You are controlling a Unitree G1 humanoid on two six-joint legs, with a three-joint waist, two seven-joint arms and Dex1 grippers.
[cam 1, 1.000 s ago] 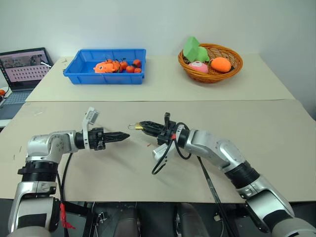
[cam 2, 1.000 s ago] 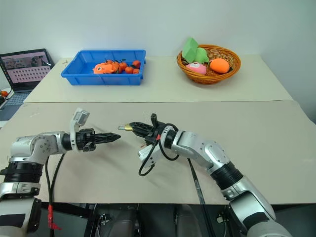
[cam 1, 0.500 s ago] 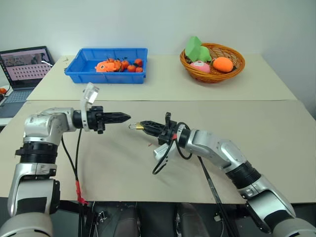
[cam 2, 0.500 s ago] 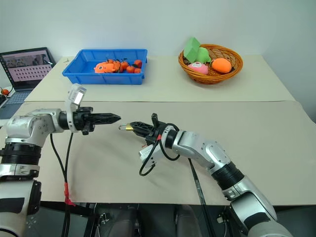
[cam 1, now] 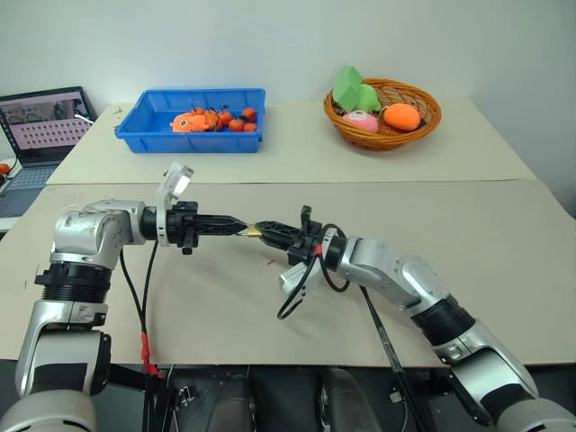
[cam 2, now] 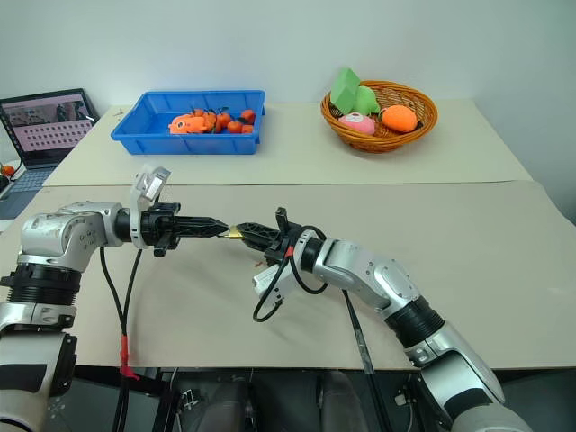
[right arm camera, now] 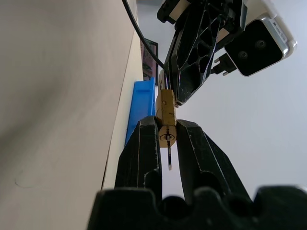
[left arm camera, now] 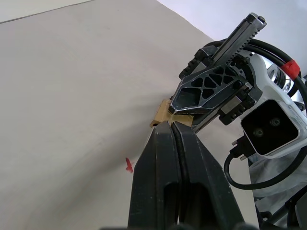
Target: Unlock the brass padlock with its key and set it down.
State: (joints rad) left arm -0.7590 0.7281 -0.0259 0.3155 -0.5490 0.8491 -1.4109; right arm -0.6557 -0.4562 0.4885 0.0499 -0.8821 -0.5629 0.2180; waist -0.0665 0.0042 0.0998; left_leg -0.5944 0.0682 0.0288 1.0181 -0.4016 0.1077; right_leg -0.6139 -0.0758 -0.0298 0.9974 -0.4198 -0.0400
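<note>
1. My right gripper [cam 1: 262,230] pinches the brass padlock [right arm camera: 167,113] above the counter [cam 1: 504,234].
2. My left gripper [cam 1: 239,227], fingers pressed together, meets the padlock's far end, tip to tip, along one line.

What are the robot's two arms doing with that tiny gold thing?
The right gripper is holding a small brass padlock up above the table, pinched between its fingers. The left gripper, shut tight, has its tip right up against the padlock from the other side. Whether the padlock is open yet cannot be told. A blue bin and a basket of toys sit at the back, untouched.
</note>
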